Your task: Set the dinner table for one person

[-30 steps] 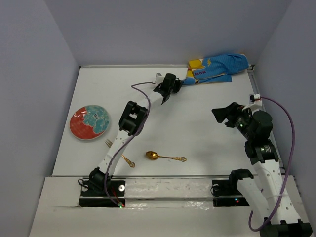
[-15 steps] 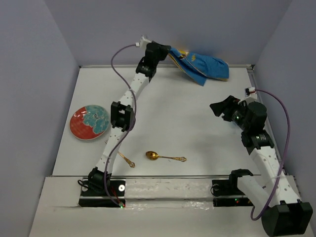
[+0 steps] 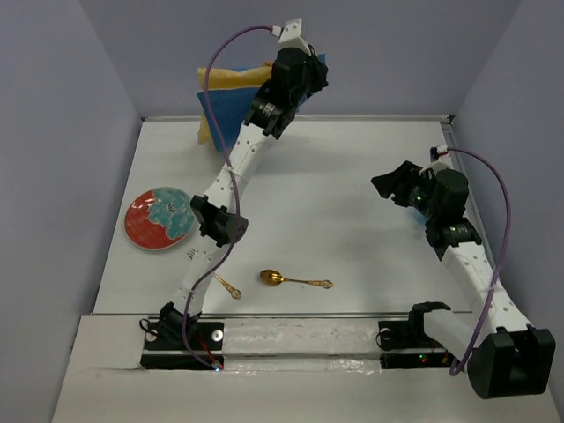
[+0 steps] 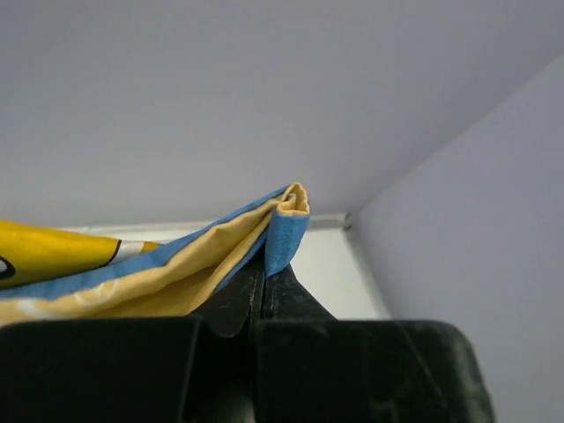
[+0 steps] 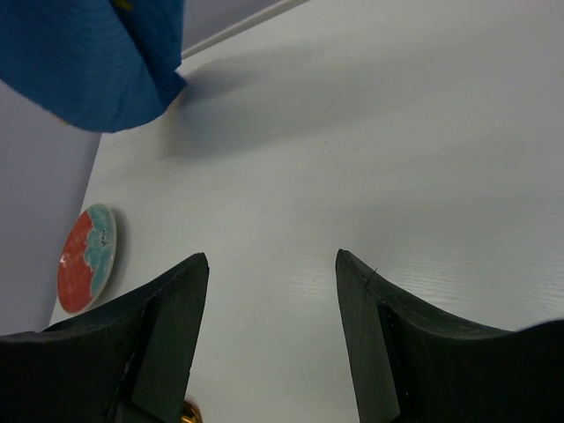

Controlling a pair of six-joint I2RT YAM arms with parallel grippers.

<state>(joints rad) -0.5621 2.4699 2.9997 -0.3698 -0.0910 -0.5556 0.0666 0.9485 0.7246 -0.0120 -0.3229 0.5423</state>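
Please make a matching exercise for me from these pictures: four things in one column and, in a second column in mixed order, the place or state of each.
Column 1
1. blue and yellow cloth placemat
2. round red and teal plate
3. gold metal spoon
4. right fingers

Column 2
A. lies on the matte white tabletop, close to its near edge
B. open, holding nothing
C. pinched by the left fingers, lifted off the table
D. lies by the table's left edge

Pairs: 1-C, 2-D, 3-A, 4-B
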